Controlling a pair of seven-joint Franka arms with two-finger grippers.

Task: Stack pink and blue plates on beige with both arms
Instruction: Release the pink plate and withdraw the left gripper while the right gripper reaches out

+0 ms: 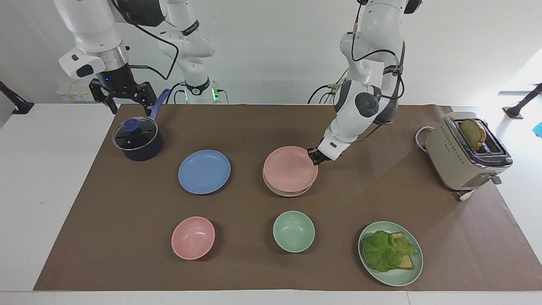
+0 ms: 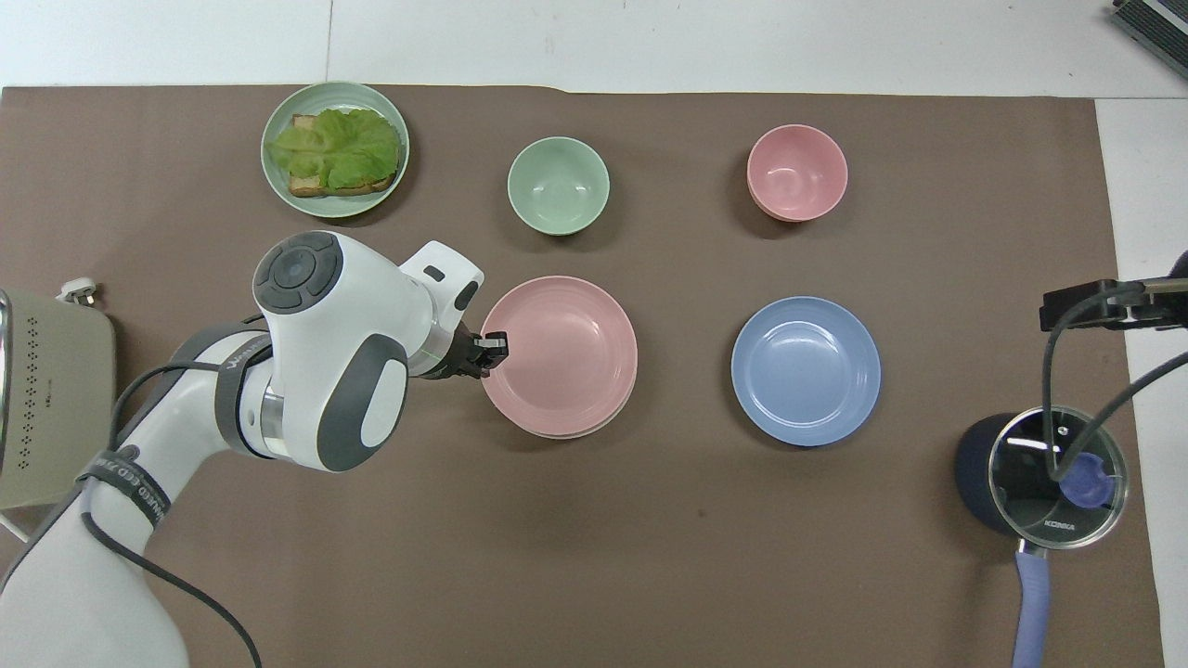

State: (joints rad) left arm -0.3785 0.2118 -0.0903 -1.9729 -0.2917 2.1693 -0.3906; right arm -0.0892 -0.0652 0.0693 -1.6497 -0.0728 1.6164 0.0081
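The pink plate (image 1: 290, 167) covers nearly all of the beige plate (image 1: 288, 192), leaving only a rim sliver. In the overhead view, the toaster (image 2: 46, 390) is cut by the edge, and the right gripper (image 2: 1095, 304) shows only in part.

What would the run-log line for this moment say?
left gripper: shut on pink plate, over beige plate | right gripper: open, waiting above pot | blue plate: on mat, unstacked

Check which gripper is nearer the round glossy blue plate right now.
Right, narrowly. The right gripper hangs open above the lidded dark pot, which sits beside the round glossy blue plate. The left gripper is shut on the pale pink plate.
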